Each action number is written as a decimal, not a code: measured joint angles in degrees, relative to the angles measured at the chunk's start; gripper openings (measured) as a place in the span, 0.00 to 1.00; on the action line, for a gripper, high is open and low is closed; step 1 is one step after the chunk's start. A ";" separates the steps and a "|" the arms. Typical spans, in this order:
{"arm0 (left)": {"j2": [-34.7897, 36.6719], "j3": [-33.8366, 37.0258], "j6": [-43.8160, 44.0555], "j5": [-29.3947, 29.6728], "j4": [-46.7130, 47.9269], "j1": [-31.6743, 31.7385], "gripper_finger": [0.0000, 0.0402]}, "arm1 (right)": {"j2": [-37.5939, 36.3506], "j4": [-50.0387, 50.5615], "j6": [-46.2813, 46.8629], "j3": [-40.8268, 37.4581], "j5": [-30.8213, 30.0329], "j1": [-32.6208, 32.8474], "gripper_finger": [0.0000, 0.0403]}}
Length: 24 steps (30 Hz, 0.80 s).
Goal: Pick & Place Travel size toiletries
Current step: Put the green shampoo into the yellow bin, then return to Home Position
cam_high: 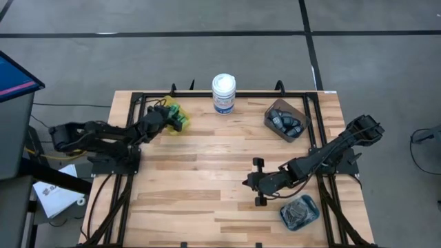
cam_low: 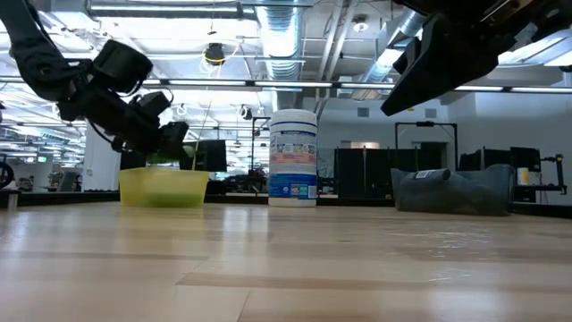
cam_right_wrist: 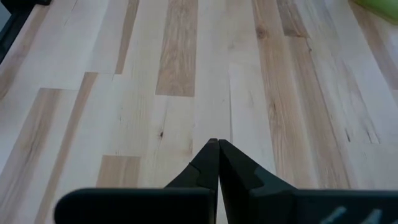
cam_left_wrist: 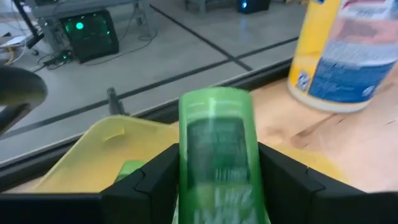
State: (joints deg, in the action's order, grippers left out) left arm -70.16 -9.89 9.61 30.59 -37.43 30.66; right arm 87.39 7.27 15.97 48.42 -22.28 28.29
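Wooden slat table (cam_high: 207, 172) beneath bright ductwork, green mini bottle (cam_left_wrist: 217, 155) over yellow bin (cam_left_wrist: 93, 155).

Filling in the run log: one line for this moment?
left gripper: shut on green bottle, over yellow bin | right gripper: shut, empty, above table

I count three bins: yellow (cam_high: 178, 118), brown (cam_high: 286, 120), teal (cam_high: 299, 211); one white tub (cam_high: 223, 93); two arms; one green bottle (cam_left_wrist: 219, 155) held.
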 joint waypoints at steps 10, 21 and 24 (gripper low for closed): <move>-0.65 -0.11 0.23 -5.73 -0.92 0.92 0.54 | 0.00 -0.03 0.11 0.00 0.00 0.00 0.00; 25.89 -0.87 3.50 -13.51 7.31 -7.82 0.38 | -0.61 -7.40 -8.17 0.00 0.02 -0.39 0.00; 34.50 -0.90 6.00 -13.51 13.97 -10.83 0.20 | -2.84 -9.36 -11.84 0.40 0.06 -1.54 0.00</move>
State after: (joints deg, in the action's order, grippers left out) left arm -35.66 -10.79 15.60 17.08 -23.46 19.83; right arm 84.56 -2.09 4.12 48.82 -22.23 26.76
